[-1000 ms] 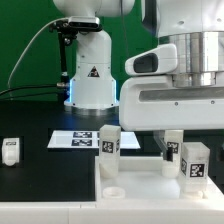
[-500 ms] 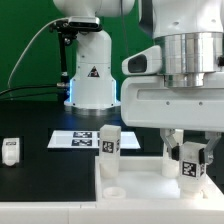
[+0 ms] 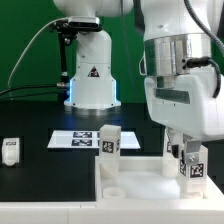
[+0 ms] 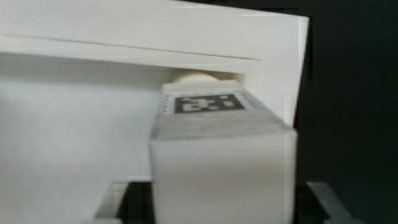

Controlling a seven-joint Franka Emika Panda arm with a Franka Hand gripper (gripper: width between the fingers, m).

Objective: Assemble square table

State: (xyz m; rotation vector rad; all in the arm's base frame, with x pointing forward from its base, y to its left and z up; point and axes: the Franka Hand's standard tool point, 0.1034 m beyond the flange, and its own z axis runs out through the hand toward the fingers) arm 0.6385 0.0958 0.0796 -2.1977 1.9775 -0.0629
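One gripper (image 3: 188,155), one square table slab (image 3: 140,185), four legs, one marker board (image 3: 78,139). The jaws stand partly closed, pressed on both flanks of the gripped leg (image 3: 192,172), which stands upright between them over the slab's near right corner. In the wrist view that leg (image 4: 214,150) fills the gap between the fingers (image 4: 125,205). One standing leg (image 3: 108,142) is well apart from the jaws, toward the exterior view's left; the loose leg (image 3: 10,152) is farthest from them. One round socket (image 3: 113,188) shows. The slab is cut off by the frame, and the gripped leg's foot cannot be made out
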